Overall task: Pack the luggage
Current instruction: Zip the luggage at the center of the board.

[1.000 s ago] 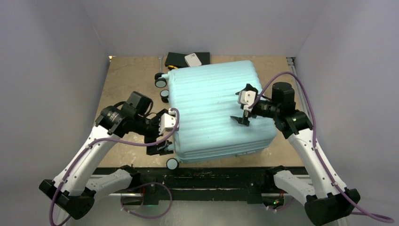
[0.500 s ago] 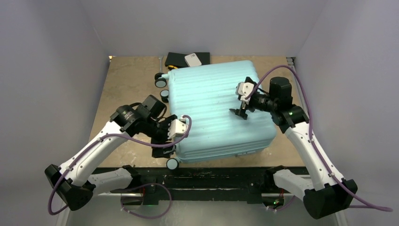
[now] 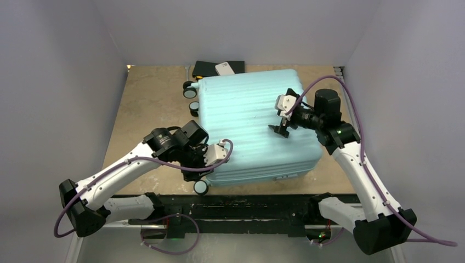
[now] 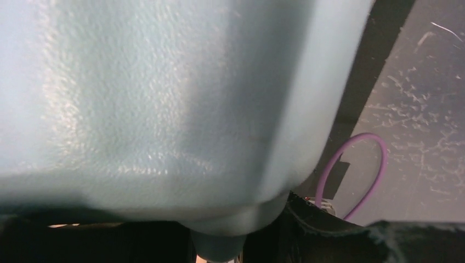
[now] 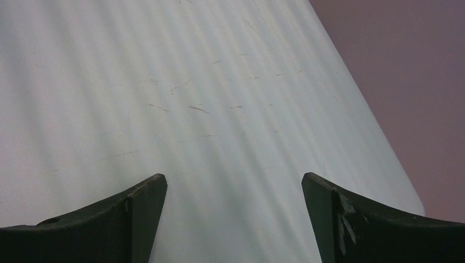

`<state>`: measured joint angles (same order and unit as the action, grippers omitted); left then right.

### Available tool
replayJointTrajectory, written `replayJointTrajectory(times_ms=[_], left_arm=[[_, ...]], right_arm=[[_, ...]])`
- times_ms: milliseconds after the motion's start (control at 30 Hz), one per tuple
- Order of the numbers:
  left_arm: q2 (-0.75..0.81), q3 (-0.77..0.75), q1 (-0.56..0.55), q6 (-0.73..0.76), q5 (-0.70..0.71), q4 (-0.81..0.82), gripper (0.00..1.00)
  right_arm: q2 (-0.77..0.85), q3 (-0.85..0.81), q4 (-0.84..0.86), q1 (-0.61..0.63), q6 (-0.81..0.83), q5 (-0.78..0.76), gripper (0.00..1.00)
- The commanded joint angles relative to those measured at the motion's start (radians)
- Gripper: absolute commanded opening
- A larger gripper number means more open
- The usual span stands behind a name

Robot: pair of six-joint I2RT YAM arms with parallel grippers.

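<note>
The luggage [image 3: 252, 126], a pale mint ribbed hard-shell suitcase, lies shut and flat on the table. My left gripper [image 3: 205, 171] is pressed against its near-left corner, just above the near wheel [image 3: 201, 187]. In the left wrist view the luggage's corner [image 4: 164, 109] fills the frame, and dark fingers [image 4: 329, 230] flank the wheel stem [image 4: 219, 249]. The jaws have closed about halfway. My right gripper [image 3: 281, 129] hovers over the right part of the lid. Its fingers [image 5: 142, 208] are wide apart over the ribbed shell [image 5: 219, 109], with nothing between them.
A black flat item [image 3: 211, 67] with a white device [image 3: 225, 68] on it lies behind the luggage at the table's back. Two wheels [image 3: 190, 93] stick out on the far left. A black rail [image 3: 236, 205] runs along the near edge. Grey walls close in on both sides.
My left arm has lowered its gripper slightly at the luggage's near-left corner. The right gripper moved slightly toward the far side.
</note>
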<state>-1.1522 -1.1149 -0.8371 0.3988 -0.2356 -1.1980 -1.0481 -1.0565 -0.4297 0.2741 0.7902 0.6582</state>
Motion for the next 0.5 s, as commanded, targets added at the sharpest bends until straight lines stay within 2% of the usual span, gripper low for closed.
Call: replayJointTrajectory(times_ms=[0,100,267,367,467], left_arm=[[-0.108,-0.016,0.020,-0.117,0.297,0.367,0.00],[-0.146,-0.052,0.034,-0.144,0.356,0.412,0.00],[-0.222,-0.134,0.112,-0.176,0.344,0.488,0.00],[-0.282,-0.189,0.168,-0.206,0.309,0.526,0.00],[-0.334,-0.224,0.182,-0.225,0.303,0.552,0.00]], right_arm=[[0.031,-0.059,-0.099,-0.004,0.017,0.026,0.99],[0.054,-0.144,-0.223,-0.003,0.087,0.120,0.99],[0.090,-0.226,-0.429,-0.003,0.237,0.222,0.97],[0.113,-0.213,-0.520,-0.003,0.306,0.228,0.97],[0.127,-0.167,-0.600,-0.003,0.354,0.169,0.97]])
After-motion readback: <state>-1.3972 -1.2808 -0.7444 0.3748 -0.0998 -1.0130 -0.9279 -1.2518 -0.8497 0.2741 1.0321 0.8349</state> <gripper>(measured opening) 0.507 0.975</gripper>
